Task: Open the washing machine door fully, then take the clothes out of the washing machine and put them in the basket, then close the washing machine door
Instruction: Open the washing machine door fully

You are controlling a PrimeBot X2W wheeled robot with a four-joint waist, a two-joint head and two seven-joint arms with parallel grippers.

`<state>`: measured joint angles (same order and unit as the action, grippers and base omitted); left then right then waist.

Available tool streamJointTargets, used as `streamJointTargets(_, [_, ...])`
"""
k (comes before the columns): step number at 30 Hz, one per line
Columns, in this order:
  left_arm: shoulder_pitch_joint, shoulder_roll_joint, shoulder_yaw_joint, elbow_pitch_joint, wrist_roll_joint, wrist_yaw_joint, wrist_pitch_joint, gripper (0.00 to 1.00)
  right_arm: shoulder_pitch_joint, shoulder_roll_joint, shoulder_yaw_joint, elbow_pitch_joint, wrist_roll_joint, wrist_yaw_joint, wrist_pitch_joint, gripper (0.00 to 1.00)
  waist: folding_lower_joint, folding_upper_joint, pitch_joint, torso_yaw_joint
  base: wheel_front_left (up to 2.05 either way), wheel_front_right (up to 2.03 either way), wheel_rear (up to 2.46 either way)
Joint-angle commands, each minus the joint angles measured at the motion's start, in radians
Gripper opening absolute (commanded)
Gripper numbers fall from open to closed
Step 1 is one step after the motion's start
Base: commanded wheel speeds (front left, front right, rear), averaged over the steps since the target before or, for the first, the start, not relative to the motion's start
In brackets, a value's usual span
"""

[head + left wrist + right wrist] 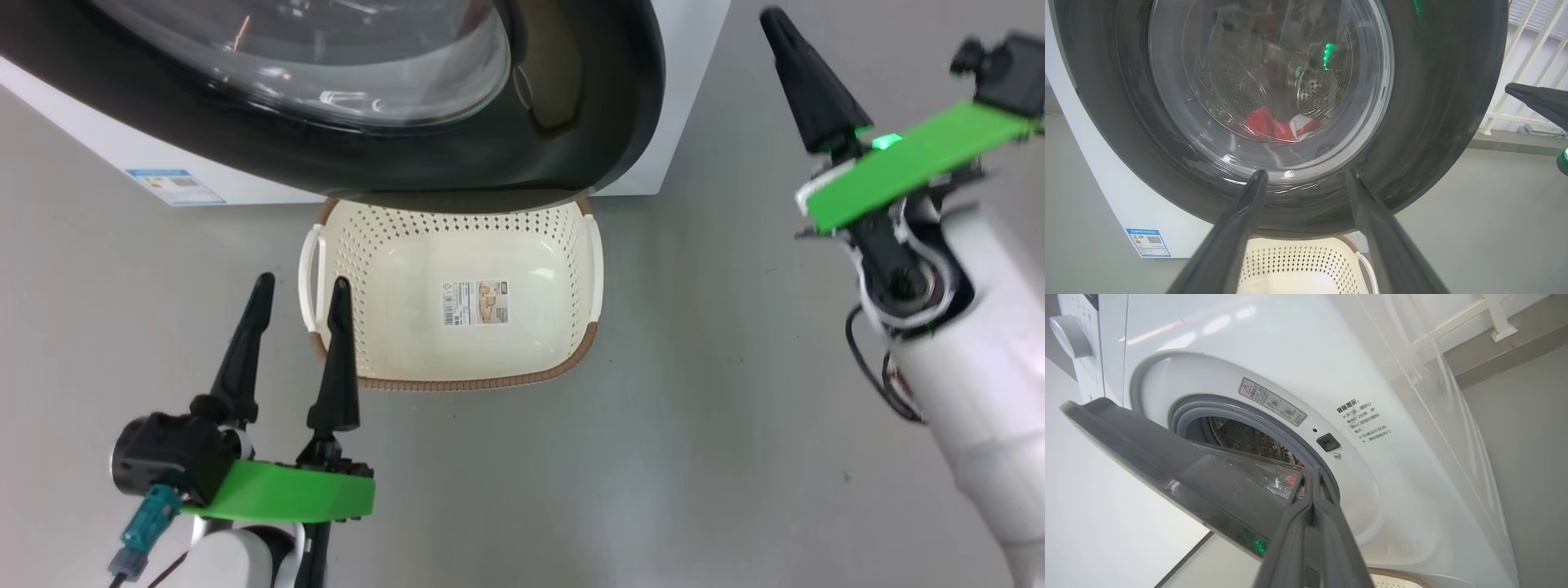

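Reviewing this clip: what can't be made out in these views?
Red-and-white clothes: left wrist view, warped behind the black-rimmed round glass door; garment count unclear.
Cream perforated plastic basket: head view, far rim hidden under that door.
Blue label on the white washing machine: head view, print too small.

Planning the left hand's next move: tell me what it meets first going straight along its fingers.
Most likely the washing machine door: the open left hand points at the lower edge of its glass bowl. The basket lies below that line.
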<state>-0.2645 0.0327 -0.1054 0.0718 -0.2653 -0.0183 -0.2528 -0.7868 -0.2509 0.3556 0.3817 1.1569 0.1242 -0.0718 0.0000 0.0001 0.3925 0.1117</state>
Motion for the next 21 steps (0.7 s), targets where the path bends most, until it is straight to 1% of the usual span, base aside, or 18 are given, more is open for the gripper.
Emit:
streamJointTargets(1, [-0.009,0.018,0.027,-0.027,0.004,0.002,-0.009,1.00,-0.031,0.004,0.018,-0.010,0.049,0.007,0.031,0.00,0.0000,-0.0001,0.007,0.004,0.00,0.00,0.00])
streamJointTargets(6, [-0.018,0.018,0.024,-0.032,0.003,0.003,-0.009,1.00,-0.147,0.012,0.024,0.064,0.217,0.007,0.167,0.00,0.0000,-0.0001,0.026,0.010,0.00,0.00,0.00])
streamJointTargets(10, [-0.027,0.018,0.020,-0.032,0.001,0.005,-0.009,1.00,-0.212,0.039,0.015,0.121,0.369,0.007,0.330,0.00,0.0000,-0.0001,0.037,0.016,0.00,0.00,0.00])
streamJointTargets(12, [-0.028,0.018,0.021,-0.032,0.000,0.005,-0.009,1.00,-0.239,0.048,0.016,0.148,0.422,0.007,0.410,0.00,0.0000,-0.0001,0.041,0.016,0.00,0.00,0.00])
streamJointTargets(17, [-0.036,0.018,0.018,-0.033,-0.004,0.007,-0.009,1.00,-0.292,0.073,0.000,0.208,0.504,0.007,0.535,0.00,0.0000,-0.0001,0.051,0.022,0.00,0.00,0.00])
streamJointTargets(21, [-0.040,0.018,0.016,-0.032,0.003,0.009,-0.009,1.00,-0.324,0.080,0.008,0.241,0.517,0.007,0.617,0.00,0.0000,-0.0001,0.058,0.026,0.00,0.00,0.00])
